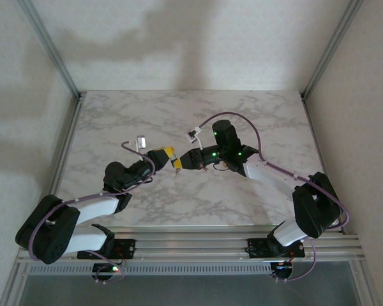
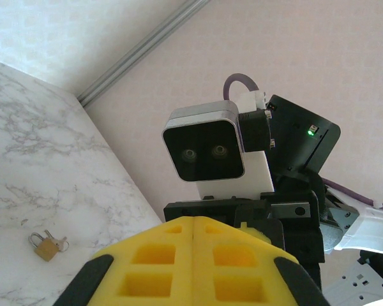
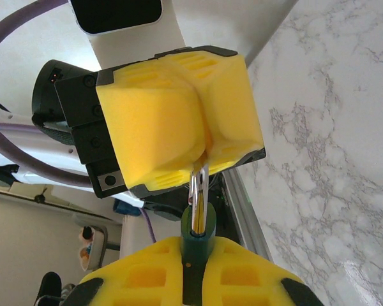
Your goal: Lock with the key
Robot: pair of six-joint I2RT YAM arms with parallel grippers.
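Note:
A dark green padlock [image 3: 198, 252] sits upright between the yellow pads of my right gripper [image 3: 198, 274], which is shut on its body. A silver shackle rises from the lock's top. Its upper end is pinched in the yellow pads of my left gripper [image 3: 204, 153], which is shut. The two grippers meet tip to tip above the middle of the marble table: left gripper [image 1: 173, 160], right gripper [image 1: 185, 162]. In the left wrist view the left gripper [image 2: 195, 223] has its pads pressed together, and the shackle is hidden beyond their tips.
A small brass padlock with keys [image 2: 46, 246] lies on the marble table [image 1: 179, 115]. The right wrist's camera housing [image 2: 204, 150] faces the left gripper at close range. Aluminium frame posts [image 1: 48, 44] stand at the back corners. Walls close in the table.

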